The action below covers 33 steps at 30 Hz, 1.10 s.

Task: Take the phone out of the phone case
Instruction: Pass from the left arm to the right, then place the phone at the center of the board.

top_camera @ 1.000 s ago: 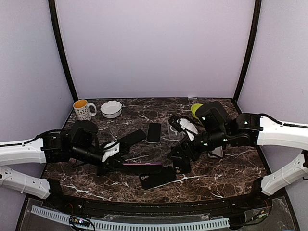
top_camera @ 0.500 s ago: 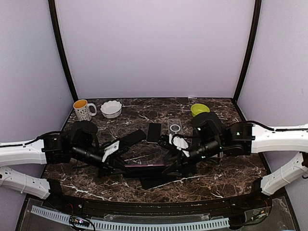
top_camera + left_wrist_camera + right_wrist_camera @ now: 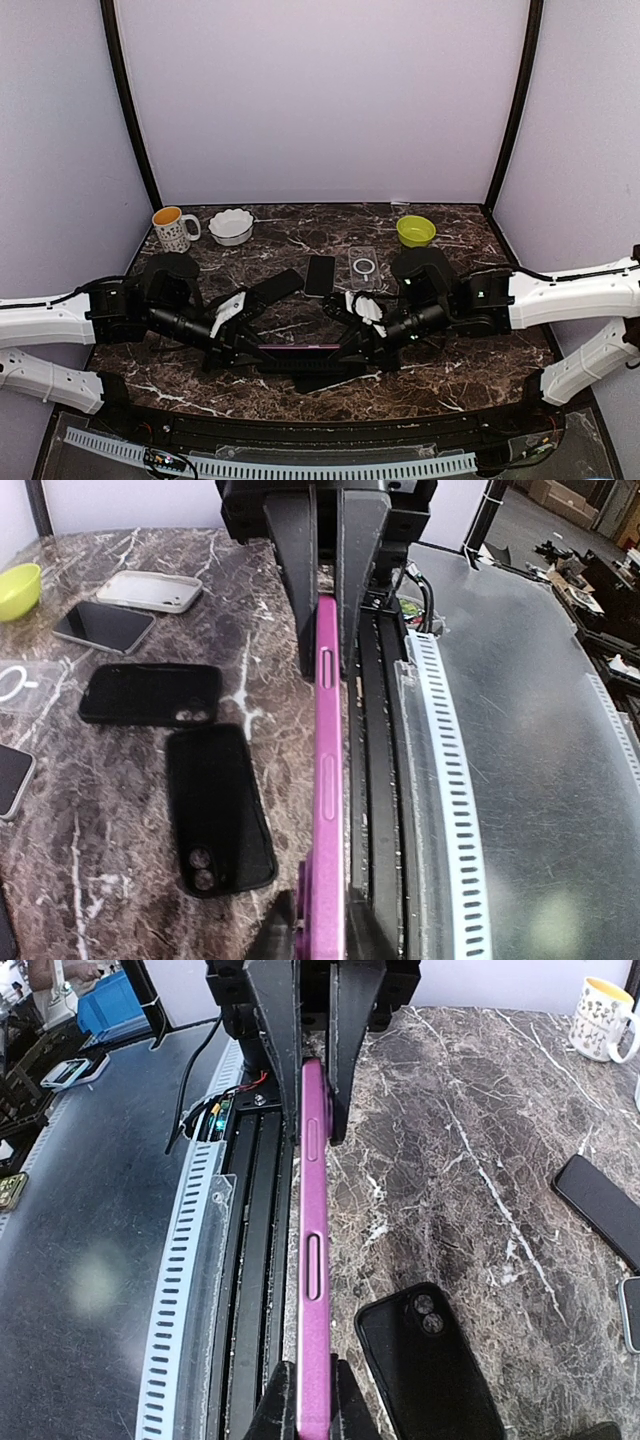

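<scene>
**marble_fan:** ok, top view, left to right, what have we got?

**yam_watcher:** Upper left there's a mug (image 3: 172, 228), with a white bowl (image 3: 231, 225) right beside it. Lower down, left of centre, the left gripper (image 3: 250, 347) has its fingers easing open at one end of the purple phone case (image 3: 298, 347).

**marble_fan:** and the case itself?

**yam_watcher:** It's turned up on its edge, lower centre of the frame, over the near part of the table (image 3: 450, 375). It's strung between the two arms. Can't tell from the edge view whether the phone has budged inside it.

**marble_fan:** right side?

**yam_watcher:** The right gripper (image 3: 345, 347) is clamped fully down on the other end. Behind them, mid-frame, a dark phone (image 3: 320, 275) and a clear case (image 3: 364, 265) lie flat side by side. A green bowl (image 3: 415, 231) sits upper right.
</scene>
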Each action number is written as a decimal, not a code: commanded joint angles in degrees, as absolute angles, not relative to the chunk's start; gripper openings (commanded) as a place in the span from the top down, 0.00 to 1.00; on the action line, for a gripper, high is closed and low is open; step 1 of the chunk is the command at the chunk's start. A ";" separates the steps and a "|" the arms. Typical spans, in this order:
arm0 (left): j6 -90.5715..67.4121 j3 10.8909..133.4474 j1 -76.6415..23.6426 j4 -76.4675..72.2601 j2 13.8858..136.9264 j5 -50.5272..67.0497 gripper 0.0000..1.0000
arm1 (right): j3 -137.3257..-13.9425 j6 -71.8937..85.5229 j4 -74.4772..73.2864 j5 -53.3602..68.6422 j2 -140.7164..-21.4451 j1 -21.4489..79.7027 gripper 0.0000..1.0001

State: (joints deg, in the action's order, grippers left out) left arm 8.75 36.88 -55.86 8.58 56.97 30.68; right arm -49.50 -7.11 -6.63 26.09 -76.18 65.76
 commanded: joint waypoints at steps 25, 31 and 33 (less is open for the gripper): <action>-14.08 38.78 -55.63 28.83 40.25 -7.94 0.01 | -70.35 3.04 -8.91 41.80 -106.17 50.65 1.00; -15.35 36.78 -55.77 27.09 35.87 -7.36 0.01 | -78.74 1.71 -12.74 46.35 -116.15 50.70 1.00; -14.56 36.44 -55.78 26.95 35.63 -8.19 0.01 | -80.57 2.25 -12.78 46.66 -118.42 50.68 1.00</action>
